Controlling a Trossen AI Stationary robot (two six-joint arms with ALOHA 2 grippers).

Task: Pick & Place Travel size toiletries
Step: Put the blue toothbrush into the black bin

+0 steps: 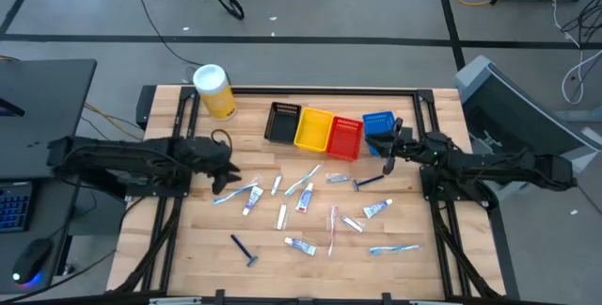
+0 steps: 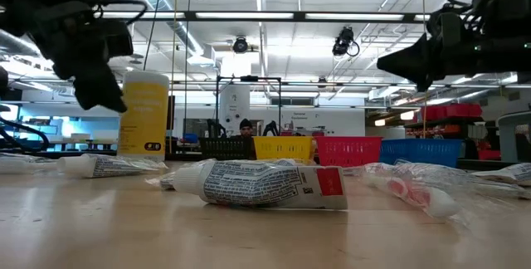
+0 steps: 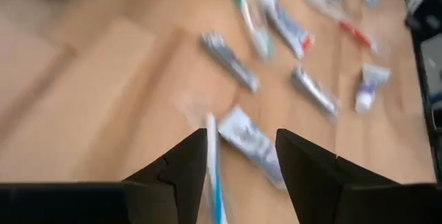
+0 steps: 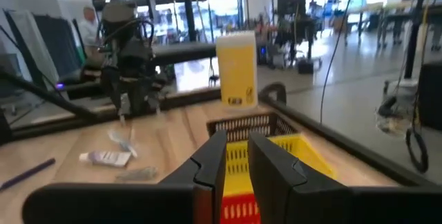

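Note:
The travel-size toiletries lie flat and scattered on the wooden table: white tubes point(image 1: 300, 245), pale toothbrushes point(image 1: 394, 248), a dark blue razor point(image 1: 245, 249) and another razor point(image 1: 371, 183). My left gripper point(image 1: 229, 181) hangs open above the left end of the scatter. In its wrist view the left gripper point(image 3: 242, 148) has a white tube point(image 3: 248, 141) and a blue-marked toothbrush point(image 3: 214, 175) below its gap. My right gripper point(image 1: 388, 159) hovers over the blue basket point(image 1: 378, 123). The right gripper point(image 4: 237, 148) is open by a narrow gap, with nothing between the fingers.
Black point(image 1: 282, 122), yellow point(image 1: 313, 129) and red point(image 1: 345, 137) baskets stand in a row with the blue one at the table's far side. A yellow canister with a white lid point(image 1: 214, 90) stands far left. Bare wood shows along the near edge point(image 1: 310, 281).

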